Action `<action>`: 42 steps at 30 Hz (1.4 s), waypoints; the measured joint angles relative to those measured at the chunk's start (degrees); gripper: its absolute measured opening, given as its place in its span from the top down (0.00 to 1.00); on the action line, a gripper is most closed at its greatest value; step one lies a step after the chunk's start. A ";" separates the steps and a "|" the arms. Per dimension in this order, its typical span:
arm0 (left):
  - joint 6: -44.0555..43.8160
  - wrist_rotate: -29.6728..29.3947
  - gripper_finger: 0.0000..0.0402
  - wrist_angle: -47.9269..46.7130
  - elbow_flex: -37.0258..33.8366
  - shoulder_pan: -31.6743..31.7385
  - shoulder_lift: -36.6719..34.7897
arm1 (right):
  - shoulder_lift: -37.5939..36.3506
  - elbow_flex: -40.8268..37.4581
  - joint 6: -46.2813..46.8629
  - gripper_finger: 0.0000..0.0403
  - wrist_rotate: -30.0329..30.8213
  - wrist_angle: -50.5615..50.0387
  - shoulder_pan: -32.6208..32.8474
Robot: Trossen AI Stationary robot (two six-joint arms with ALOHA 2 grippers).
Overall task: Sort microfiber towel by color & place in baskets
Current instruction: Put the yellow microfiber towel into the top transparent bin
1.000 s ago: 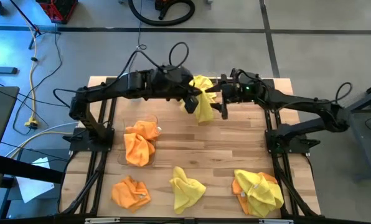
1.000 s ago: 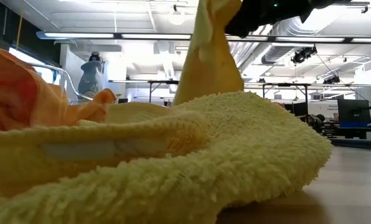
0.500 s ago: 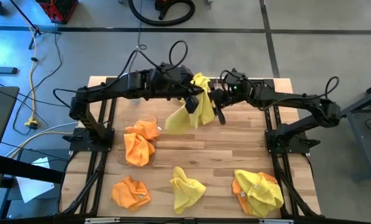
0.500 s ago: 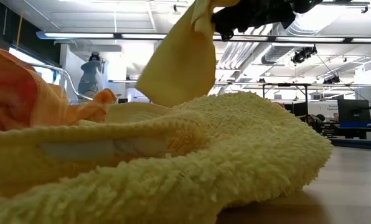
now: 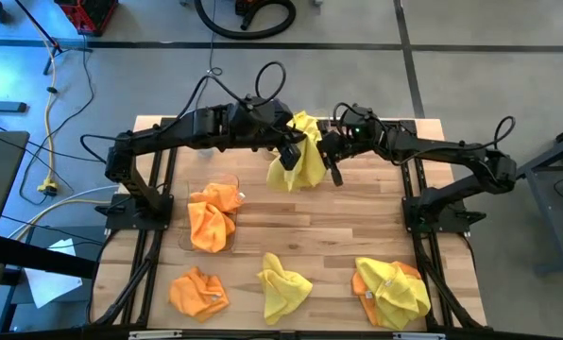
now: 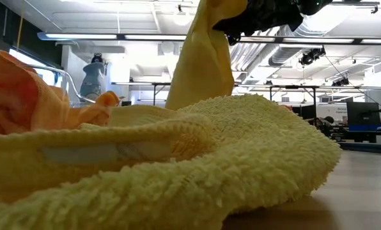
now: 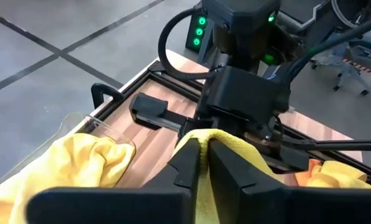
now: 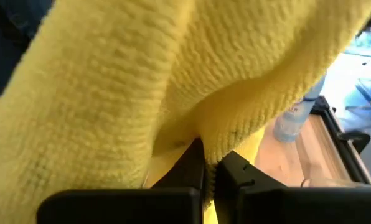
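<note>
A yellow microfiber towel point(image 5: 303, 162) hangs over the far middle of the table between my two grippers. My left gripper point(image 5: 294, 146) reaches in from the table's left and is shut on the towel's top. My right gripper point(image 5: 322, 147) reaches in from the right and is shut on the same towel lower down. In the low view the towel point(image 6: 203, 57) droops from the dark grippers, and a nearer towel hides its lower end. A clear basket point(image 5: 227, 181) at the left holds orange towels point(image 5: 213, 219). The other clear basket is at the far middle, under the hanging towel; a yellow-and-orange heap point(image 5: 391, 291) lies loose at the near right. My left gripper pinches a folded top edge point(image 7: 198, 138) of the yellow towel between its two fingers, coming roughly level from the table's left. The cloth hangs slack below the fingers. My right gripper pinches a fold point(image 8: 226, 140) partway down the towel between its two fingers, coming from the table's right. The towel drapes over and around the fingers and hangs down.
A loose orange towel point(image 5: 198, 291) and a loose yellow towel point(image 5: 283, 286) lie near the front edge. A clear water bottle point(image 8: 293, 121) stands toward the far side. Bare wood shows in the table's middle.
My right gripper has moved toward the table's left, up to my left gripper, and has shut on the towel below its top. The hanging towel swung out toward the table's left and has fallen back to hang below both grippers.
</note>
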 joint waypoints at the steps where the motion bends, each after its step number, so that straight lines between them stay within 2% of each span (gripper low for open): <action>1: -0.19 0.05 0.92 -0.33 0.00 0.02 0.00 | 0.00 0.00 0.54 0.99 0.01 -0.10 -0.32; 8: -1.71 -0.02 0.72 -3.35 0.00 1.03 -0.06 | 0.00 0.00 1.00 1.00 0.71 -1.69 -2.85; 12: -2.06 1.04 0.63 -8.79 0.50 1.76 -1.60 | -0.01 0.00 1.01 1.00 6.65 -2.30 -4.33; 16: -4.09 0.65 0.61 -14.77 0.63 0.97 -4.00 | -0.28 0.41 0.41 1.00 12.39 -2.88 -5.69; 19: -5.24 -1.76 0.61 -19.43 0.19 -1.04 -5.09 | -0.28 2.57 -1.27 1.00 13.74 -3.55 -6.47; 22: -6.52 -1.62 0.61 -23.10 -1.66 -2.29 -6.76 | -0.33 5.96 -2.31 1.00 14.00 -3.24 -6.97; 26: -7.15 -3.17 0.61 -23.37 -7.71 -3.12 -10.20 | 1.12 11.48 -2.45 1.00 15.78 -2.57 -7.12; 31: -7.39 -4.84 0.61 -17.43 -19.76 -3.28 -18.24 | 7.25 17.67 -2.02 1.00 19.50 -4.57 -7.15; 37: -6.87 -5.72 0.61 -7.25 -35.26 -3.19 -30.05 | 15.68 23.58 -1.84 1.00 28.01 -10.96 -8.11; 42: -6.18 -7.62 0.61 -4.92 -43.43 -3.18 -38.51 | 21.15 26.47 -0.42 1.00 38.94 -15.42 -9.77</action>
